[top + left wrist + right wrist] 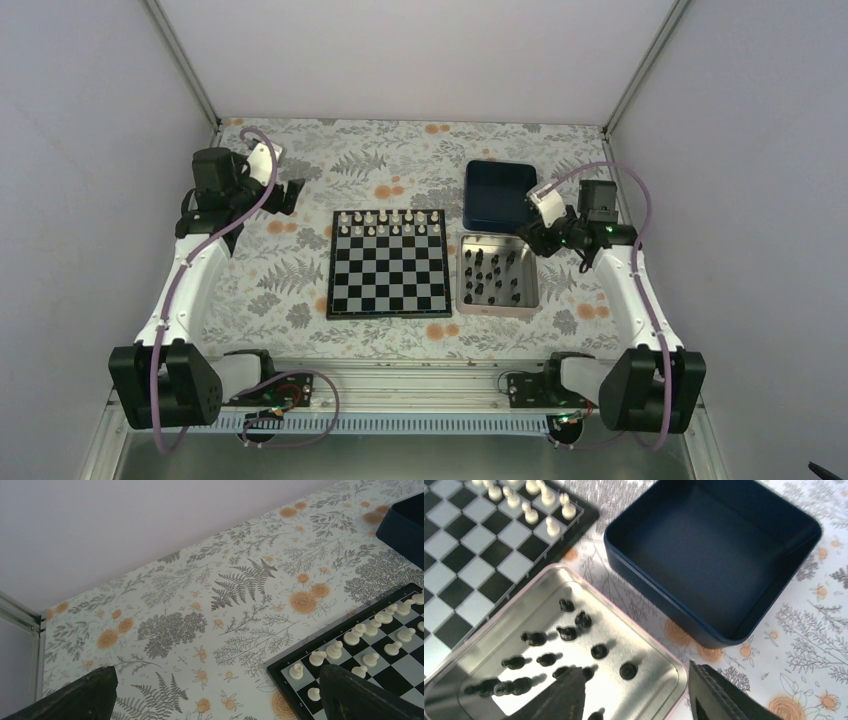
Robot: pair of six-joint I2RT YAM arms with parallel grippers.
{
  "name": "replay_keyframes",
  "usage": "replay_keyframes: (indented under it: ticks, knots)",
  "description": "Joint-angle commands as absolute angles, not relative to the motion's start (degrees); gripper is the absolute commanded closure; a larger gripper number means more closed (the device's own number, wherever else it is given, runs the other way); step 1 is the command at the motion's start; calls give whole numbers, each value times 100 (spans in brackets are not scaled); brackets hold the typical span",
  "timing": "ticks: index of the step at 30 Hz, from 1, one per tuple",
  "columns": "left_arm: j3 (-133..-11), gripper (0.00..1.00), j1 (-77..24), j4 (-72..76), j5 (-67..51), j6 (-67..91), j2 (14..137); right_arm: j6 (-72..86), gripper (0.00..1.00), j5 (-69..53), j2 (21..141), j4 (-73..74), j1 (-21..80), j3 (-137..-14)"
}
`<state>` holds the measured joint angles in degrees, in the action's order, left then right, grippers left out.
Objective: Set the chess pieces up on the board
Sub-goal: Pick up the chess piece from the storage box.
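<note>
Evidently left pincer (218,680) and right pincer (636,677) gape, both cropped, right partly hiding chess pieces (566,632).

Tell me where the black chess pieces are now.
In the top view, the black chess pieces lie inside the silver tray, right of the board, on the near side of the dark blue tray.

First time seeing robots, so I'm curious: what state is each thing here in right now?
board: white pieces on its far two rows, other squares bare
chess pieces: black, loose in the silver tray, all upright
dark blue tray: empty
left gripper: open, empty
right gripper: open, empty
</note>
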<state>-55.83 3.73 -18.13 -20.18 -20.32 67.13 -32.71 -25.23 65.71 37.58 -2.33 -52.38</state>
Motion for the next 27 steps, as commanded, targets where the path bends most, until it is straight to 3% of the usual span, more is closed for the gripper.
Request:
replay_keyframes:
  ticks: [1, 5, 27]
  knots:
    - [-5660, 0, 398, -1727, -2113, -2054, 6744, -3344, 51, -2380, 6845, 4182, -243, -5332]
    - [-5608, 0, 394, -1664, -2173, -2039, 6760, -3397, 57, -2426, 7245, 4463, -60, -5308]
    - [-5459, 0, 396, -1609, -2097, -2171, 6793, -3082, 61, -1626, 8602, 3604, 376, -5054]
